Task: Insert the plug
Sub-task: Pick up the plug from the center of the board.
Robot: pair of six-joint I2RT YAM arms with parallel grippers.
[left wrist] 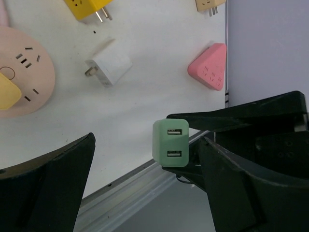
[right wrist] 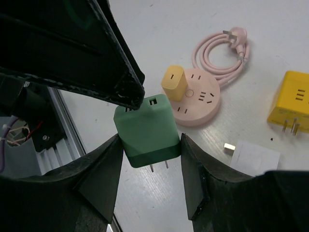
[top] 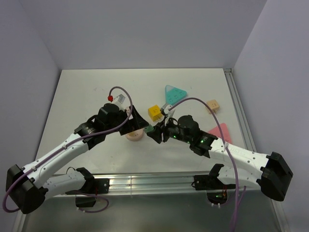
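Plug (right wrist: 145, 123) is squeezed in the right gripper (right wrist: 150, 138); left gripper (left wrist: 147, 139) stands wide apart. Close it slowly on the flat sides.

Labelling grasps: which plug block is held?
The green plug, clamped in the right pincer; the yellow plug and white plug lie on the table; another yellow plug sits in the pink socket.

Probably a robotics lab, we'd say: bare walls (top: 145, 34), white counter (top: 87, 92), a left arm (top: 58, 153) and right arm (top: 241, 154) bolted down.
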